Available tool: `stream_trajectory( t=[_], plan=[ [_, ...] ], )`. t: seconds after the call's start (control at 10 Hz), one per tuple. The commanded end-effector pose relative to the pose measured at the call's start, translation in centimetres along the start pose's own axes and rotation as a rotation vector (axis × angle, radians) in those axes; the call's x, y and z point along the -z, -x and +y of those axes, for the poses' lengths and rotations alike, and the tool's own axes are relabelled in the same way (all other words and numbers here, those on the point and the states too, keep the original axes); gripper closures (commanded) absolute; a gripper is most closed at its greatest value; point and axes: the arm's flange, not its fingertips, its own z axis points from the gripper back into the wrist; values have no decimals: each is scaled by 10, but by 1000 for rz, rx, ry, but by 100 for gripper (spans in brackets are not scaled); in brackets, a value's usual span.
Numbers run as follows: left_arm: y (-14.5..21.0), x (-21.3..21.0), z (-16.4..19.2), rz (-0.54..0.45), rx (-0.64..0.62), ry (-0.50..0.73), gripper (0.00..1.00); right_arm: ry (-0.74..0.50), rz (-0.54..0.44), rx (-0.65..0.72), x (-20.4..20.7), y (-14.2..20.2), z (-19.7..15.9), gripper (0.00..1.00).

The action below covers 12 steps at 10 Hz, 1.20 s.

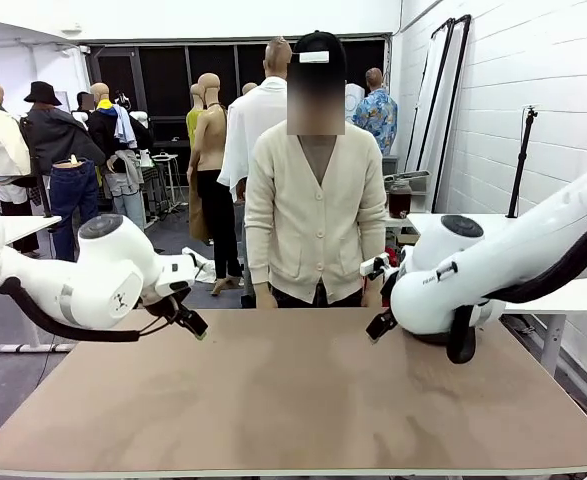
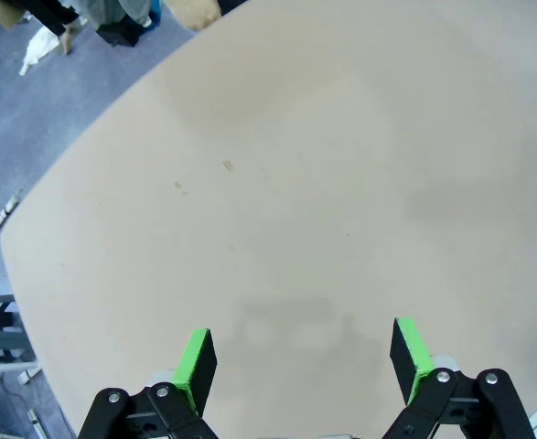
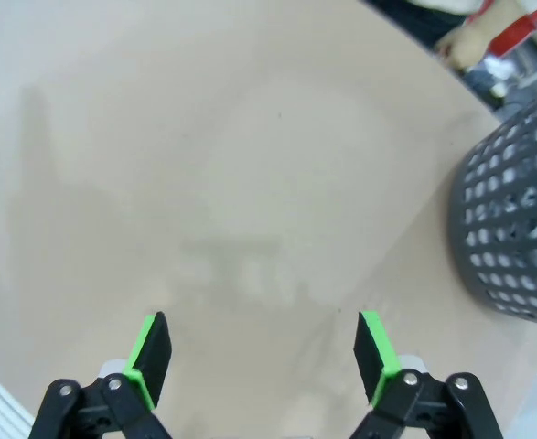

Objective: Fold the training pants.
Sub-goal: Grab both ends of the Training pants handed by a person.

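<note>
Left jaws: released, pads [image 2: 195, 358] wide apart, above the tabletop [image 2: 295, 183].
Right jaws: released; dark perforated bin [image 3: 510, 229] at the frame's right edge.
Person [image 1: 316, 215]: upper centre, behind the tabletop.

- Left rounded white robot arm [image 1: 93, 285]: grey disc cap [image 1: 101, 226], black cable [image 1: 43, 322] looping beneath
- Right rounded white robot arm [image 1: 493, 270]: dark disc cap [image 1: 461, 226], black cable [image 1: 461, 342]
- Left black gripper [image 2: 301, 352], right black gripper [image 3: 262, 343]: green pads [image 2: 195, 361], silver pivot screws [image 2: 112, 397]
</note>
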Motion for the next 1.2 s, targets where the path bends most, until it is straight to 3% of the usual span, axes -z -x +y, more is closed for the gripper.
stream_trajectory(
  t=[0.0,0.5,1.1],
  plan=[
    [-10,-31,8,-6,19,-4,0,-31,-8,-13,-29,-8,-14,0],
    [-27,-79,10,-41,15,-13,0,35,-79,4,-90,-21,-23,0],
    [-29,-117,12,-93,25,-90,0,121,-137,20,-133,-30,-25,0]
  ],
)
